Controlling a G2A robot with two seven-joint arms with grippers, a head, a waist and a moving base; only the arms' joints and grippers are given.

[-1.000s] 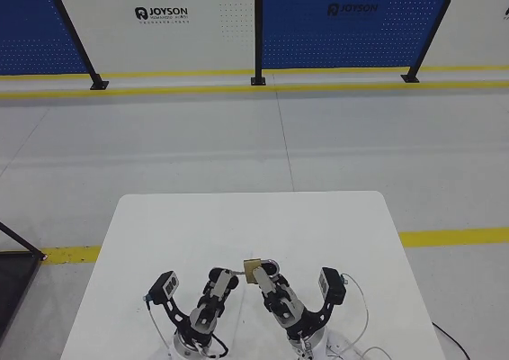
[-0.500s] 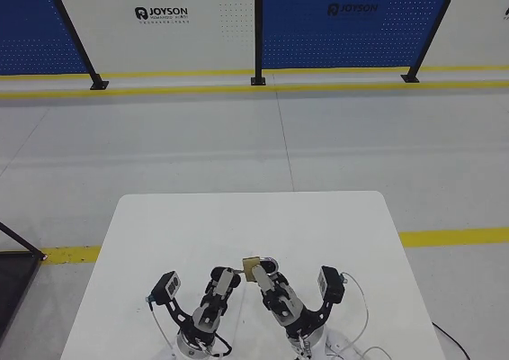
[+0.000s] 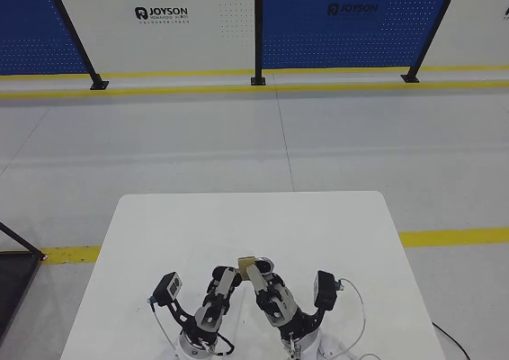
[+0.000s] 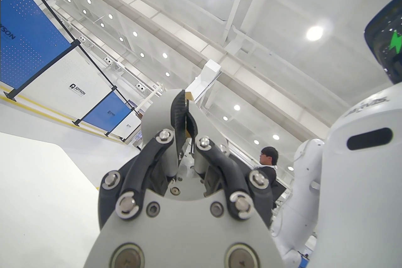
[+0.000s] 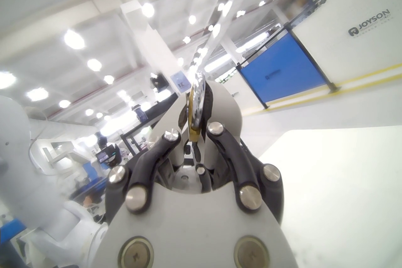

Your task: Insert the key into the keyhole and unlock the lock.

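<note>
While the right tool (image 5: 200,90) clamps the lock (image 5: 196,106), the left tool (image 4: 184,107), pinching the key (image 4: 189,95), points at it from just beside.

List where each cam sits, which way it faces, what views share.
Top view: above the arms, looking down at the table and floor beyond; left gripper and right gripper close together at the lock.
Left wrist view: on the left wrist, tilted up at the ceiling; left gripper shut on the key.
Right wrist view: on the right wrist, tilted up at the ceiling; right gripper shut on the lock.
Shared: lock in top and right wrist views.
</note>
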